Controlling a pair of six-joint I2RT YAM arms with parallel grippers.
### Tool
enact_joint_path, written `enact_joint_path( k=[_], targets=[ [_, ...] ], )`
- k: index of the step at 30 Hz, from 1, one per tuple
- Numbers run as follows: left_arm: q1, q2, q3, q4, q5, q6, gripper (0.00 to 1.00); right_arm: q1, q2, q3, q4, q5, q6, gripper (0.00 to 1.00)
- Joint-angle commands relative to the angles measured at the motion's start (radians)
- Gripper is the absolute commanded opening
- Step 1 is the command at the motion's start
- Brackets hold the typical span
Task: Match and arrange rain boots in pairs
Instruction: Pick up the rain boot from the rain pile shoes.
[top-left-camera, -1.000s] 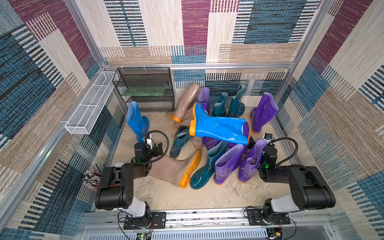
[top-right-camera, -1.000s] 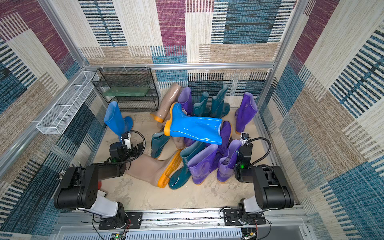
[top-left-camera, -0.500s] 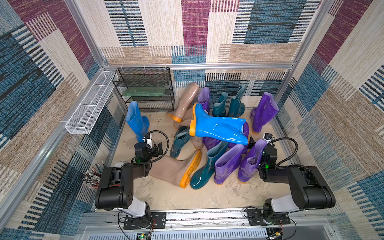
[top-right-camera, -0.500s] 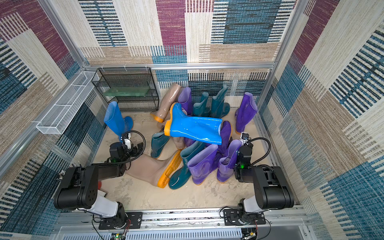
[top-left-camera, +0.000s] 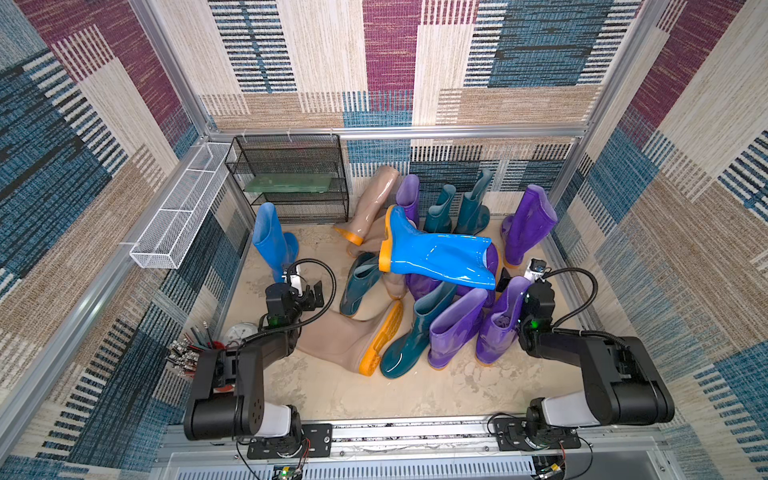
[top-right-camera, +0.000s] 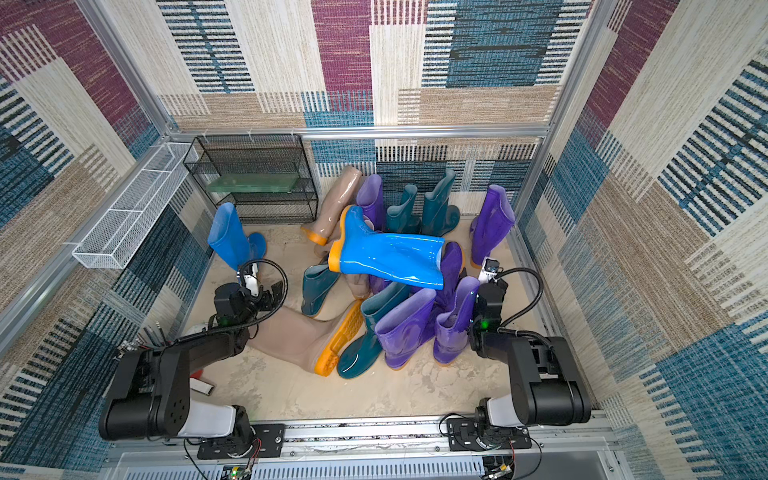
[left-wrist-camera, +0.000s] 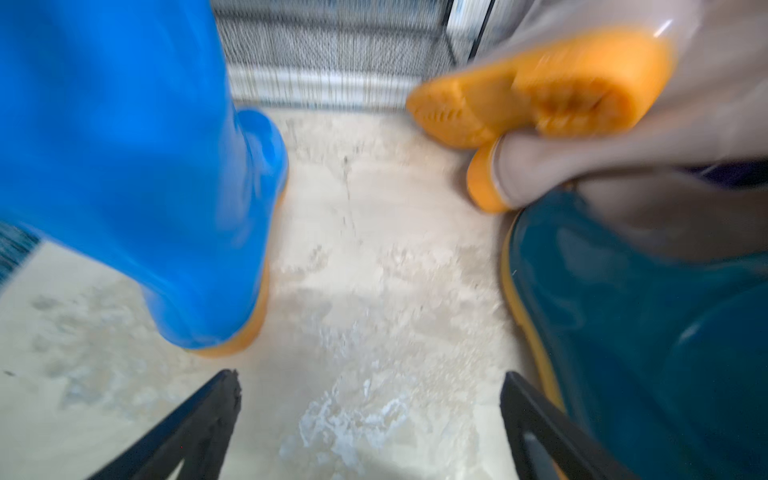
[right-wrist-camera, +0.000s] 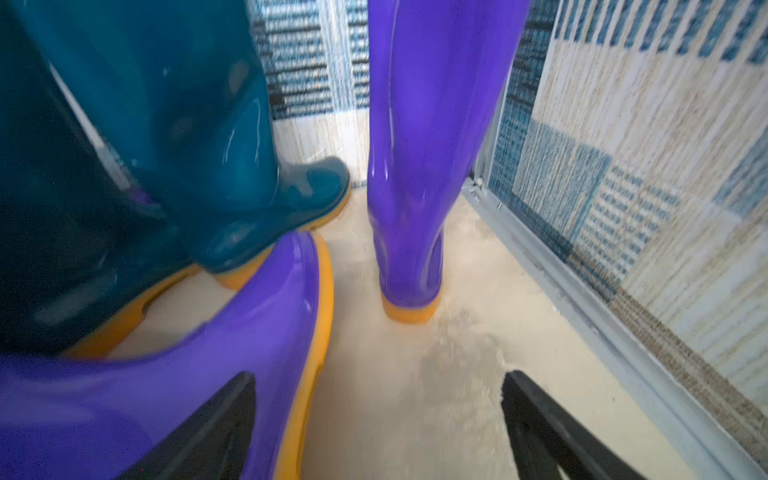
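Observation:
Rain boots are heaped mid-floor. A bright blue boot (top-left-camera: 436, 257) lies across the top of the heap, and another blue boot (top-left-camera: 272, 241) stands alone at the left. A beige boot (top-left-camera: 345, 336) lies on its side beside a teal boot (top-left-camera: 409, 336) and two short purple boots (top-left-camera: 455, 328). A tall purple boot (top-left-camera: 528, 224) stands at the right. My left gripper (top-left-camera: 305, 286) (left-wrist-camera: 371, 376) hangs open over bare floor between the standing blue boot (left-wrist-camera: 124, 166) and a teal boot (left-wrist-camera: 644, 332). My right gripper (top-left-camera: 519, 276) (right-wrist-camera: 379, 376) is open, with a purple boot toe (right-wrist-camera: 249, 311) by one finger.
A black mesh rack (top-left-camera: 291, 178) stands at the back left and a white wire basket (top-left-camera: 178, 212) hangs on the left wall. A small clock (top-left-camera: 241, 332) and loose tools (top-left-camera: 187, 353) lie under the left arm. A metal rail (right-wrist-camera: 582, 291) runs along the right wall.

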Motion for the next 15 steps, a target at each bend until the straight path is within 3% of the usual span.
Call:
enact_joint_path(
  k=[1,6,9,12,15],
  targets=[
    [-0.001,-0.085,0.017,-0.119,-0.001,0.012,1.0,-0.023,-0.016,0.097,-0.239,0.065,0.044,0.95],
    [-0.001,-0.213,0.12,-0.308,0.015,-0.025,1.0,-0.037,-0.093,0.123,-0.318,0.071,0.062,0.95],
    [-0.002,-0.277,0.256,-0.489,0.06,-0.056,1.0,-0.037,-0.144,0.187,-0.446,0.091,0.064,0.95],
    [-0.004,-0.297,0.438,-0.677,0.047,-0.169,1.0,-0.027,-0.163,0.314,-0.616,0.068,0.072,0.95],
    [-0.004,-0.289,0.606,-0.827,0.173,-0.265,1.0,-0.003,-0.204,0.414,-0.742,0.01,0.079,0.95]
  ],
)
